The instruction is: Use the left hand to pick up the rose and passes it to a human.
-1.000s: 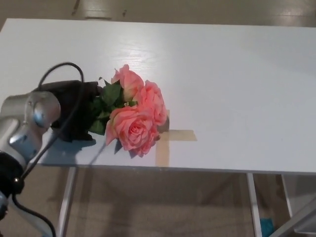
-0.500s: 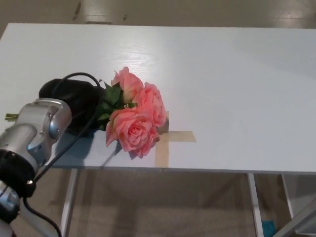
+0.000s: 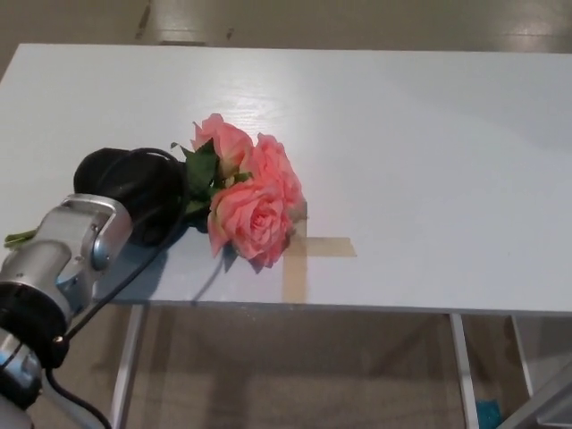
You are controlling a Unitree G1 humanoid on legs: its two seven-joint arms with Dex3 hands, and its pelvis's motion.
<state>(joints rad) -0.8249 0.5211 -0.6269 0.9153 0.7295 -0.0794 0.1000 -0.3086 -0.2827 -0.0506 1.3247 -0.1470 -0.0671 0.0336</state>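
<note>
Head view: the rose [image 3: 253, 198], a small bunch of pink blooms with green leaves, is seen near the front edge of the white worktop [image 3: 429, 143], blooms just beside a cross of tan tape [image 3: 308, 255]. The left hand [image 3: 138, 192] is placed at the stem end, black and bulky, with the leaves touching it or partly tucked in; the silver forearm [image 3: 63, 259] and a black cable [image 3: 134, 264] come in from the lower left. Whether the fingers are closed on the stem cannot be told, since the stem there is hidden by the hand. A green stem tip is seen poking out at the far left. The right hand is not in view, and no person is seen.

Step judged: grasp of the stem, at or just before lift. Next move calls for a firm hold low on the stem, a lift clear of the worktop, then a reach outward to a receiving person.
</note>
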